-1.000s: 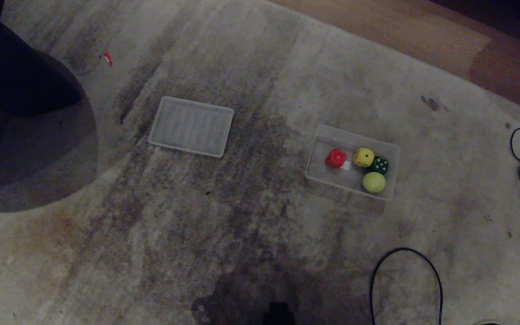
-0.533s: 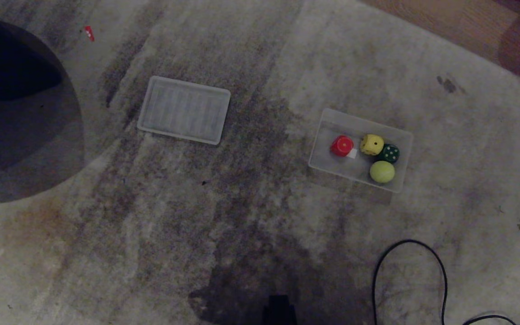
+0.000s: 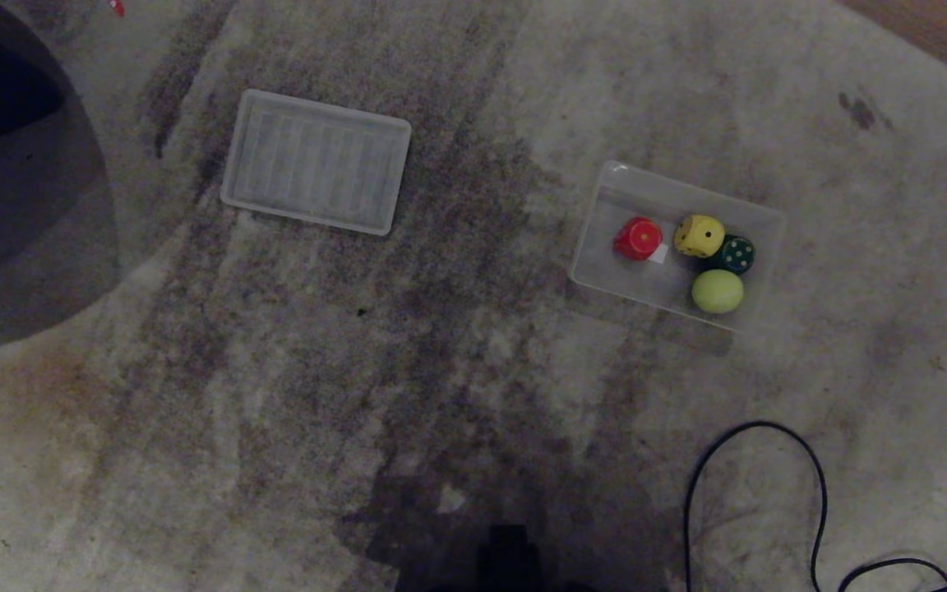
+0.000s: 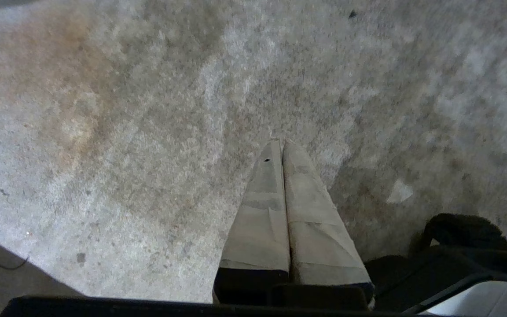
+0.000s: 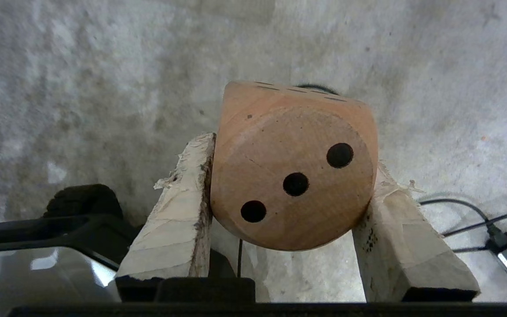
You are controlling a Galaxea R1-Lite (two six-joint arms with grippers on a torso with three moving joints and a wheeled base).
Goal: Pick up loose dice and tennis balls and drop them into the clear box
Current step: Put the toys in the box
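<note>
A black cable point(image 3: 802, 485) loops in at the lower right of the head view and runs off the bottom and right edges. The dark green die point(image 3: 738, 254) is partly covered by the yellow die point(image 3: 699, 236), and pip counts there are too small to read. In the right wrist view, the tan die point(image 5: 295, 167) hides a dark object behind its top edge.

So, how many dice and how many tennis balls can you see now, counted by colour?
Red dice: 1
Yellow dice: 1
Dark green dice: 1
Tan wood dice: 1, held in the right pincer
Tennis balls: 1
Total: 5
</note>
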